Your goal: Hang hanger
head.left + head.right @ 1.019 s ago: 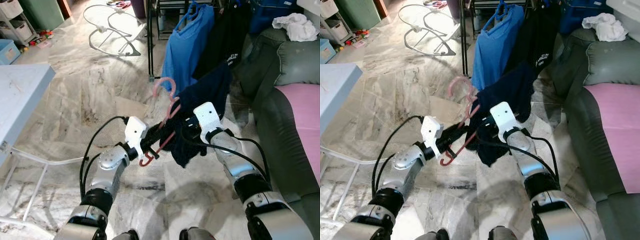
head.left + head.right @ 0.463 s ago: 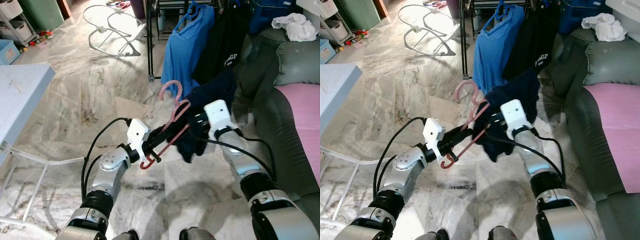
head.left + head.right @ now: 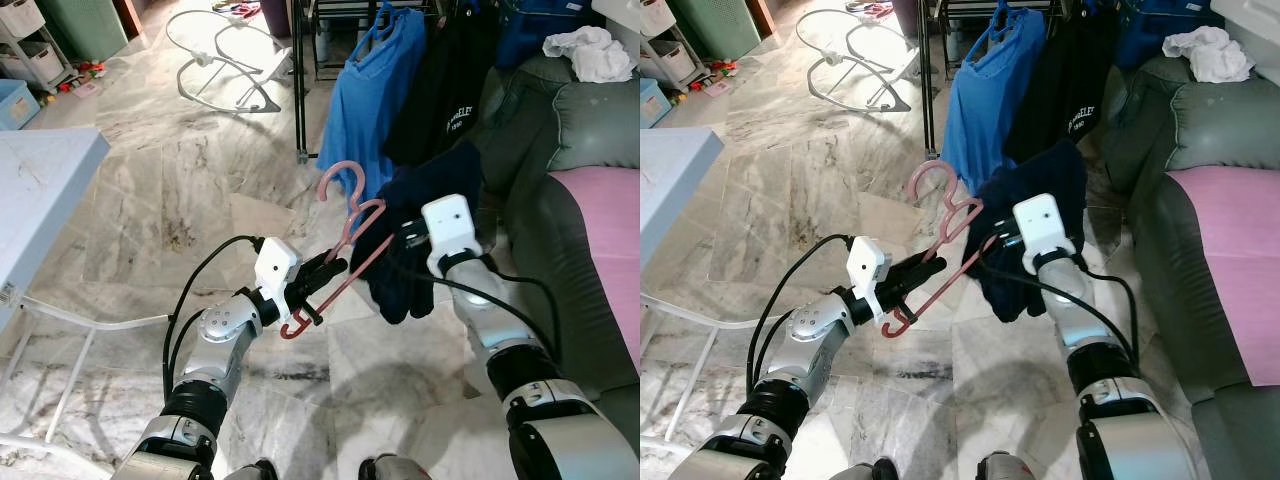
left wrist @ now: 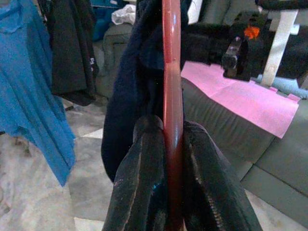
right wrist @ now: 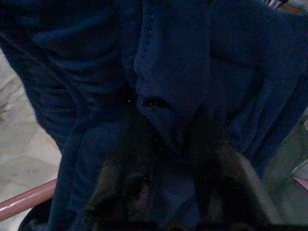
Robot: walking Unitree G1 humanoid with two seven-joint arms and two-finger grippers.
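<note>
A pink hanger (image 3: 343, 238) is held up in front of me, its hook topmost and one arm running into a dark navy garment (image 3: 420, 235). My left gripper (image 3: 322, 273) is shut on the hanger's lower arm; the left wrist view has the pink bar (image 4: 172, 120) pinched between both black fingers. My right gripper (image 3: 405, 238) is shut on a fold of the navy garment (image 5: 178, 91), which drapes over it and hides most of its fingers. Beyond stands a black clothes rack (image 3: 300, 80) with a blue shirt (image 3: 367, 95) and a black shirt (image 3: 447, 85) hanging from it.
A grey sofa (image 3: 585, 130) with a pink cover (image 3: 605, 240) lines the right side, a white cloth (image 3: 590, 50) lying on its top. A light blue table (image 3: 40, 190) stands at the left. A white baby bouncer frame (image 3: 225, 60) lies on the marble floor behind.
The left gripper has stayed in place with the hanger. The right gripper has pulled the garment further right, away from the left gripper.
</note>
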